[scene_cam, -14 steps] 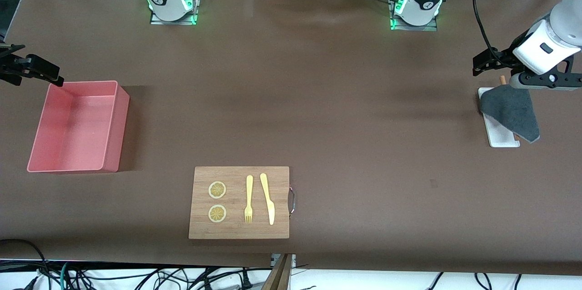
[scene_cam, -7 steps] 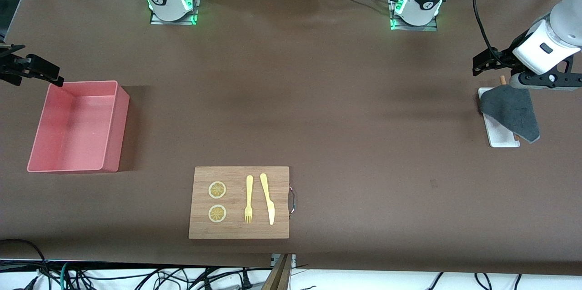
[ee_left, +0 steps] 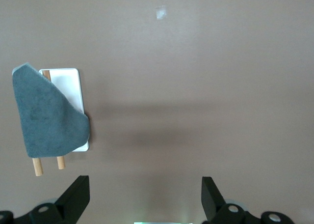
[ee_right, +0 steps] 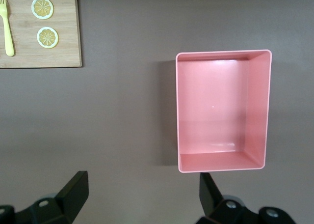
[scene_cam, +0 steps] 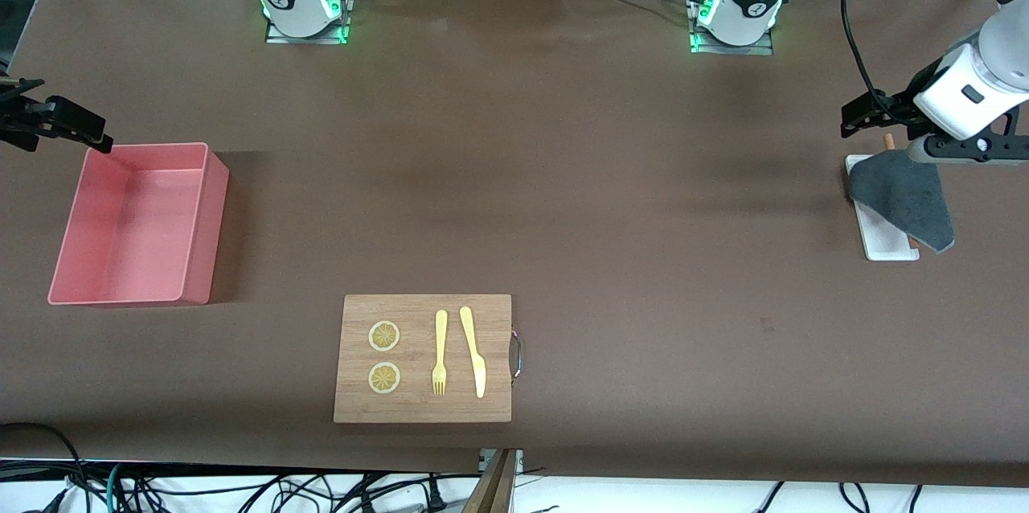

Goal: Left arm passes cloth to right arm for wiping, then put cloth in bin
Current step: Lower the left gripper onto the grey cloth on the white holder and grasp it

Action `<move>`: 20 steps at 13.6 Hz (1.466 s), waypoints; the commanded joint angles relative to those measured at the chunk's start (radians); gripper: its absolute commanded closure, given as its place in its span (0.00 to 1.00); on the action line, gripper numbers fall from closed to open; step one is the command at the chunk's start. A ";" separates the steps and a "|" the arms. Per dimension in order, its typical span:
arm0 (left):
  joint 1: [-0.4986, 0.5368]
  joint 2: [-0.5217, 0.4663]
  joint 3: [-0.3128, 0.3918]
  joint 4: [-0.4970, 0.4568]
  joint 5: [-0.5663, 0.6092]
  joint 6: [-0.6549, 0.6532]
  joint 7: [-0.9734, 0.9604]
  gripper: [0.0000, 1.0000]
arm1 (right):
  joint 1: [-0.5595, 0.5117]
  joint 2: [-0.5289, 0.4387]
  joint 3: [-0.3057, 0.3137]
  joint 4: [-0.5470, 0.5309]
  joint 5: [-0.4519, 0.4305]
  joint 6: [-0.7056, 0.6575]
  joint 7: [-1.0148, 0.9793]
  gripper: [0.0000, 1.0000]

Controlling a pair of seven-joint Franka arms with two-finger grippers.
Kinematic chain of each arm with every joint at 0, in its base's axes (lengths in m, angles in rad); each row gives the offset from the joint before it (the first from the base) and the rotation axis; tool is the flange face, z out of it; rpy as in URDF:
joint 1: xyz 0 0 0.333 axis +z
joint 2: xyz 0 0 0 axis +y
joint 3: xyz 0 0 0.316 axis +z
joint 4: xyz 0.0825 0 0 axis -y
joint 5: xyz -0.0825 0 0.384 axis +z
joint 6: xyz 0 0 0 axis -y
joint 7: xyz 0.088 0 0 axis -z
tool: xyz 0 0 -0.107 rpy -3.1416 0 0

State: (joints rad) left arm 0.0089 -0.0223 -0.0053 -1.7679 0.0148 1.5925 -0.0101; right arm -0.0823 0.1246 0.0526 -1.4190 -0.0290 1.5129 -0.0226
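cloth (scene_cam: 902, 199) draped on tray (scene_cam: 883, 241) (perhaps loosely)

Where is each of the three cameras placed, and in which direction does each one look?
Front view: high across the table, facing both arm bases; it shows the bin, the wooden board and the cloth on the white tray.
Left wrist view: on the left arm, looking down at cloth and tray; the open left claw shows at the edge.
Right wrist view: on the right arm, looking down at the bin; the open right claw shows.
Shared: front and right wrist views both show bin and board.
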 commanded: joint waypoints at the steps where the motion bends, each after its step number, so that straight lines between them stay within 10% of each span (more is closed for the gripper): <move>1: 0.054 0.050 0.001 -0.001 -0.013 0.030 0.013 0.00 | -0.007 0.012 0.004 0.026 0.006 -0.007 -0.005 0.00; 9: 0.284 0.350 0.002 0.215 0.031 0.041 0.301 0.00 | -0.007 0.012 0.004 0.026 0.006 -0.008 -0.008 0.00; 20: 0.477 0.568 0.001 0.232 0.014 0.224 0.594 0.00 | -0.007 0.012 0.004 0.026 0.006 -0.008 -0.004 0.00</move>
State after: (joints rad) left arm 0.4680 0.5096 0.0070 -1.5650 0.0325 1.8073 0.5459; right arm -0.0825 0.1250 0.0523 -1.4188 -0.0290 1.5130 -0.0226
